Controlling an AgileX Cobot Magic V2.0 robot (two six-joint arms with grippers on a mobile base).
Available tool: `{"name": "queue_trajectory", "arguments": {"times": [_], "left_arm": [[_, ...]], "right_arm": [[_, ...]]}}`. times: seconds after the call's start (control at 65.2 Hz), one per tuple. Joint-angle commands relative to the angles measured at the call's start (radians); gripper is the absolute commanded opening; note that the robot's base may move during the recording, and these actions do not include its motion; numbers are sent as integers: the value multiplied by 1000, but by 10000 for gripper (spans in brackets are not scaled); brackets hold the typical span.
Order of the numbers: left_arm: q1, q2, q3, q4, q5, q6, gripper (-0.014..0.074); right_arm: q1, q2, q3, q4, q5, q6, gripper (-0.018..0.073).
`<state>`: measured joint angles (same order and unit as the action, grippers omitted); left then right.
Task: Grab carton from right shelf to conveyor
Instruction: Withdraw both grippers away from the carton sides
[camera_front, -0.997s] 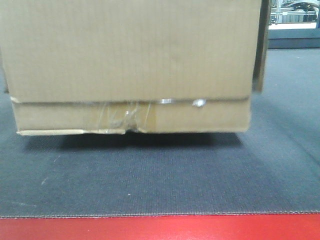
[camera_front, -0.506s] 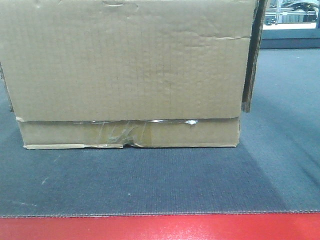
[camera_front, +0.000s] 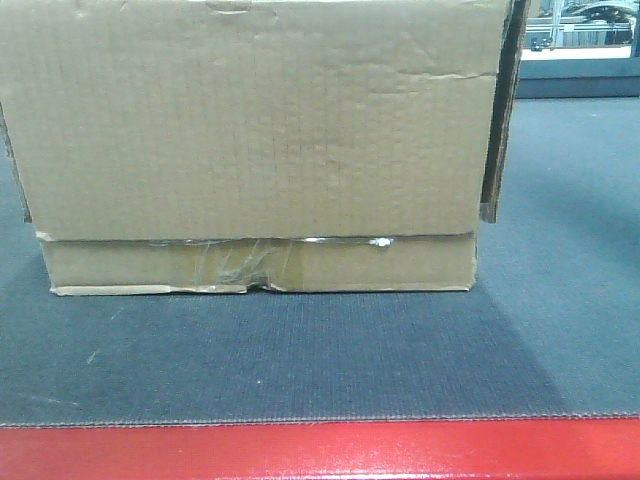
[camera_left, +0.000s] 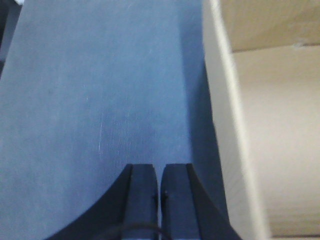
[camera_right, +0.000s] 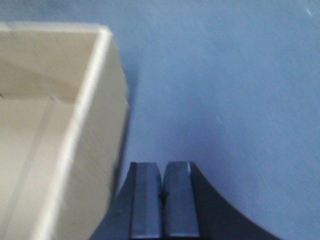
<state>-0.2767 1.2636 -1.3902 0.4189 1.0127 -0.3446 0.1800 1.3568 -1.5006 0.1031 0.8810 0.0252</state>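
The carton (camera_front: 250, 130), a large brown corrugated box with crinkled clear tape along its lower seam, rests on the dark grey conveyor belt (camera_front: 300, 360) behind the red front edge (camera_front: 320, 452). My left gripper (camera_left: 158, 167) is shut and empty, just left of the carton's open-topped wall (camera_left: 225, 120), above the belt (camera_left: 100, 90). My right gripper (camera_right: 163, 165) is shut and empty, just right of the carton's other wall (camera_right: 95, 100). Neither gripper shows in the front view. The right shelf is out of view.
A loose cardboard flap (camera_front: 500, 110) hangs down the carton's right side. Belt stretches to the right of the carton (camera_front: 570, 250). A bright metal structure (camera_front: 590, 25) stands far back at the top right.
The carton has come down from just above the belt and now rests on it, its shadow gap gone. It has hardly moved in the last half second.
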Motion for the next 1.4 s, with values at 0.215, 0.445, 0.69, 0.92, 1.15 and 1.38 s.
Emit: {"name": "queue_trajectory", "arguments": {"times": [0.215,0.445,0.69,0.92,1.15,1.38], "left_arm": [[161,-318,481,-118,-363,3,21],[162,-575,707,-91,-502,5,21],[162,-867,852,-61,-572,5,21],[162,-1053,913,-57,-576,5,21],[162,-1106,925,-57,-576,5,21],[162,-1107,925,-50,-576,5,21]], "right_arm": [[-10,-250,451,-48,-250,-17,-78],[-10,-488,735,-58,-457,-25,-78],[-10,-764,927,-109,-585,-31,-78],[-10,-1004,1094,-109,-705,-33,-78],[-10,-1063,1124,-109,-737,-33,-78],[-10,-1064,1124,-109,-739,-33,-78]]}}
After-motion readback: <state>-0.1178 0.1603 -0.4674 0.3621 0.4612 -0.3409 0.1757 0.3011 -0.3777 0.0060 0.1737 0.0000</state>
